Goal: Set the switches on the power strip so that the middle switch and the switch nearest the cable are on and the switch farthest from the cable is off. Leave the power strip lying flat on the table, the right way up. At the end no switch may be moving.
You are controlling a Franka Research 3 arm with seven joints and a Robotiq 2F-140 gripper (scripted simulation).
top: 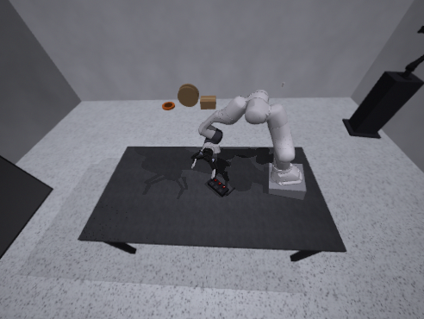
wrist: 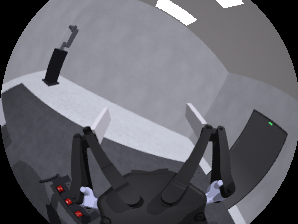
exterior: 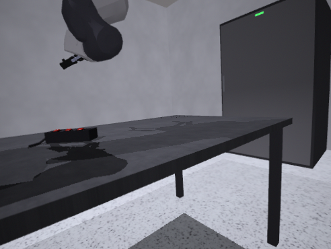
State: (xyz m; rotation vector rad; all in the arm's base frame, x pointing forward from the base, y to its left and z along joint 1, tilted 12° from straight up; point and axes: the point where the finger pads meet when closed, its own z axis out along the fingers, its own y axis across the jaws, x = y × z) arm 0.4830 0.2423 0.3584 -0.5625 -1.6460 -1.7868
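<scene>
A black power strip [top: 220,186] [exterior: 70,134] [wrist: 67,196] with three red switches lies flat and right way up on the dark table [top: 172,224] [exterior: 202,134], near the robot's base. In the exterior view its cable [exterior: 35,144] leaves from the left end. I cannot tell which way each switch is set. My gripper [top: 204,167] [wrist: 147,112] is wide open and empty. It hangs above the table just behind and left of the strip, tilted, and touches nothing. In the exterior view only the wrist [exterior: 91,33] shows, high above the strip.
The robot's base [top: 288,181] stands on the table's right side. A tall dark cabinet [exterior: 269,84] stands beyond the table. On the floor far behind lie a brown disc [top: 188,95], a box [top: 208,102] and an orange ring [top: 169,105]. A black stand [top: 383,103] is at the right.
</scene>
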